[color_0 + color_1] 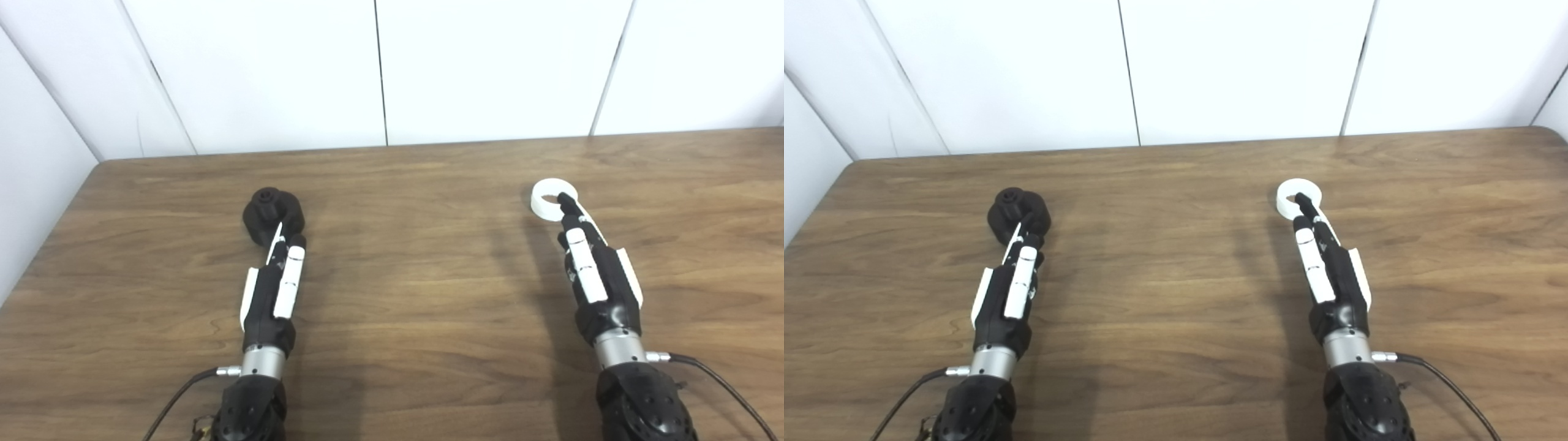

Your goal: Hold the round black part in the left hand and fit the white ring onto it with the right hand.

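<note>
nearest the camera, the two forearms enter from the bottom edge, each trailing a thin black cable (716, 380) at the wrist. the left hand (275, 282) is held edge-on above the wooden table (416, 257), its fingertips (293, 239) reaching the round black part (269, 211) at its 5 o'clock side; whether the fingers are curled around it or only resting against it, i cannot tell, since the hand hides the contact.

the black part sits on the table at about 10 o'clock from the scene's centre, a squat rounded knob with a small hub on top. it looks stiff, moulded and fairly light; its curved flanks may be slippery, so a wrap around the wide body seems safer than a pinch at the hub.

the white ring (549, 197) lies flat at about 2 o'clock, well apart from the black part. the right hand (597, 275) has one dark fingertip (565, 201) over the ring's hole, with no closed grasp visible. the ring looks rigid, thin and light, likely to skate; pinching across its rim, inside and outside, seems best.
</note>
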{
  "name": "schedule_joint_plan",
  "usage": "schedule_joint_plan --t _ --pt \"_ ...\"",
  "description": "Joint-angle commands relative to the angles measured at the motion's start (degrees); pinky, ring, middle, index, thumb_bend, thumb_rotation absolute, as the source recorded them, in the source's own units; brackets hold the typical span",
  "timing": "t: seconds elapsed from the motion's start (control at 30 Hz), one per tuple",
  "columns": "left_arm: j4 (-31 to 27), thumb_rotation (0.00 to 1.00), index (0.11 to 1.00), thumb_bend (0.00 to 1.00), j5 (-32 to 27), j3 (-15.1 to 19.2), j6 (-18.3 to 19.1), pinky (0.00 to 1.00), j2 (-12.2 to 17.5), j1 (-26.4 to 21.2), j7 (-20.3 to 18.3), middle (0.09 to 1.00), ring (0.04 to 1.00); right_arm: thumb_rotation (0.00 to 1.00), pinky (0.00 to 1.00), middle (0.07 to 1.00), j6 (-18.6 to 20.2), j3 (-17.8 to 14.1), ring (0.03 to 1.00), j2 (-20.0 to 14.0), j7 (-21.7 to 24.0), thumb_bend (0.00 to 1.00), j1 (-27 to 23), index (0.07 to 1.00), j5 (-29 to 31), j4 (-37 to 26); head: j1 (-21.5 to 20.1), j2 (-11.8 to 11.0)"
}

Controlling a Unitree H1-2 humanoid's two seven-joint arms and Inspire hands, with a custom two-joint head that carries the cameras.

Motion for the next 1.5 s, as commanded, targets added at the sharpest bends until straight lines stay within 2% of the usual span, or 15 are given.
schedule_joint_plan --t 0.0,0.6,0.8,0.93,1.1,1.27,1.33,1.43,1.47 --pt "-2.1 0.87 1.0 0.55 0.9 -0.1 -0.7 1.0 0.4 -0.9 0.1 0.999 1.0 0.77 1.0 0.972 -0.6 0.1 1.0 0.1 0.6 0.38 -1.5 0.908 0.3 -2.3 0.0 0.1" --pt "-1.7 0.85 1.0 0.58 1.6 0.0 -1.1 1.0 0.6 -1.1 0.6 1.0 1.0 0.75 1.0 0.976 -1.3 0.1 1.0 -0.1 0.9 0.37 -2.1 0.91 1.7 -1.2 0.6 0.0" --pt "-2.7 0.81 1.0 0.57 7.1 -0.5 -0.8 1.0 2.5 -0.4 1.6 1.0 1.0 0.77 1.0 0.974 -1.2 0.1 1.0 -0.2 1.1 0.39 -2.5 0.91 2.1 -0.9 1.2 -0.1" --pt "-3.4 0.78 0.994 0.62 13.0 -0.6 -0.9 0.96 4.3 0.0 3.0 0.993 0.984 0.79 1.0 0.973 -0.9 0.4 1.0 -0.5 0.9 0.39 -2.7 0.909 1.4 -0.7 0.9 -0.2" --pt "-4.9 0.63 0.985 0.67 15.4 0.8 -0.1 0.95 5.9 -0.1 3.7 0.98 0.972 0.79 1.0 0.971 -0.7 0.4 1.0 -0.9 1.2 0.4 -2.6 0.91 1.4 -0.9 1.3 -0.2" --pt "-6.2 0.49 0.961 0.8 19.3 2.1 0.8 0.89 8.2 -0.8 3.9 0.962 0.945 0.79 1.0 0.968 -0.9 0.2 1.0 -0.8 1.1 0.38 -2.7 0.909 1.5 -0.6 1.5 -0.3" --pt "-6.7 0.46 0.952 0.85 21.7 2.5 1.6 0.88 9.5 -1.3 4.1 0.957 0.948 0.79 1.0 0.969 -0.9 0.1 1.0 -0.7 1.1 0.39 -2.8 0.909 1.9 -0.5 1.5 -0.3" --pt "-7.1 0.42 0.942 0.89 23.4 3.4 2.7 0.79 11.1 -2.3 3.7 0.933 0.9 0.77 1.0 0.965 -0.8 0.0 0.994 -0.4 1.0 0.4 -2.9 0.905 2.3 -0.4 1.8 -0.1" --pt "-7.1 0.41 0.94 0.9 23.5 3.8 3.2 0.81 11.5 -2.7 3.5 0.941 0.913 0.77 1.0 0.963 -0.8 0.0 0.988 -0.4 1.0 0.41 -3.0 0.903 2.3 -0.4 2.0 -0.2"
